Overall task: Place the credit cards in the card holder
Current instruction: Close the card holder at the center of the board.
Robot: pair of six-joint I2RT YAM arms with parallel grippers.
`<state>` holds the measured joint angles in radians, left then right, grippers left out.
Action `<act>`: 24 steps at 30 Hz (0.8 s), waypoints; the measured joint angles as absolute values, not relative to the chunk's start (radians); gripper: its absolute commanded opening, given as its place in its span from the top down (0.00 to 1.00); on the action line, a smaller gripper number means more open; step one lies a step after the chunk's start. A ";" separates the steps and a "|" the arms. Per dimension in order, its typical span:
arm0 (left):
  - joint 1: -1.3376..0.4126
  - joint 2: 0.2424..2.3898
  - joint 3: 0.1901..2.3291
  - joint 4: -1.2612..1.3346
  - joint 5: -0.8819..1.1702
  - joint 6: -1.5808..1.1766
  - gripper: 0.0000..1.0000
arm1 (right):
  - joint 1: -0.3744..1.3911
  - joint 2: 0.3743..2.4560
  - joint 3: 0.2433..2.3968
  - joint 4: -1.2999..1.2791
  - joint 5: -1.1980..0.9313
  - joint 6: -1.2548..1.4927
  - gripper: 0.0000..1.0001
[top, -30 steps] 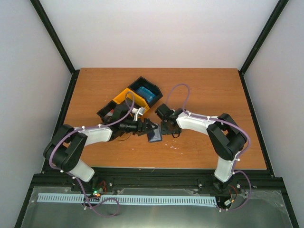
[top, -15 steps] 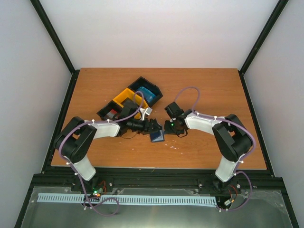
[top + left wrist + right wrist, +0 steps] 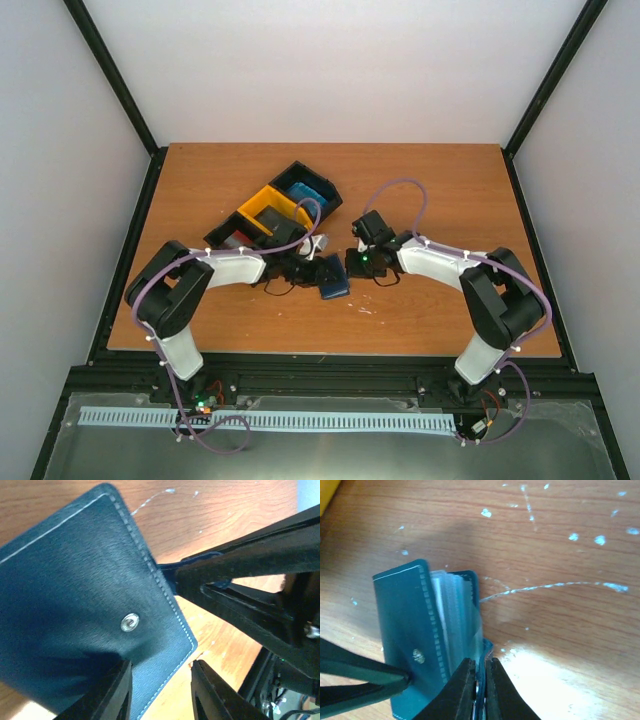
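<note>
1. Wooden counter (image 3: 450,200), pale-scuffed, walled by white panels. A black-and-yellow three-section bin (image 3: 262,203) sits left of centre, towards the back.
2. Card holder (image 3: 405,625): dark navy, white stitching, metal snap (image 3: 130,623). It lies on the counter just in front of the bin, between the two claws. Its leaves are fanned part-way, with clear inner pockets showing in the right wrist view.
3. Right claw (image 3: 480,664): jaws nearly together, pinching one thin leaf at the holder's long right side. The holder's long axis runs across in front of this claw.
4. Left claw (image 3: 160,669): jaws about half apart, straddling a corner of the outer cover. One finger lies over the cover and bare wood shows beside the other, so no clamp is evident. It comes at the holder from the side opposite the right claw, and the two claws almost meet.
5. Credit cards (image 3: 233,240): probably the reddish patch in the bin's near-left section, largely hidden by the left arm. None is at the holder.
6. Judgement: the pockets must be spread before any card goes in, so the claws would need to pull opposite leaves apart across the long axis. The left arm is nearer the bin, so fetching a card falls to it.
</note>
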<state>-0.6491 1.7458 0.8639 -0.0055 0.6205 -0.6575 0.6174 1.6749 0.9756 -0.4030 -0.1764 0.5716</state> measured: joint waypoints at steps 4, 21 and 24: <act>-0.653 1.750 0.867 -0.042 0.583 -0.640 0.69 | 0.617 1.673 0.960 -0.376 -0.232 0.561 0.92; -0.664 1.762 0.938 -0.181 0.485 -0.639 0.70 | 0.616 1.678 0.949 -0.348 -0.361 0.522 0.87; -0.664 1.751 0.938 -0.180 0.495 -0.649 0.69 | 0.616 1.702 0.960 -0.352 -0.376 0.514 0.87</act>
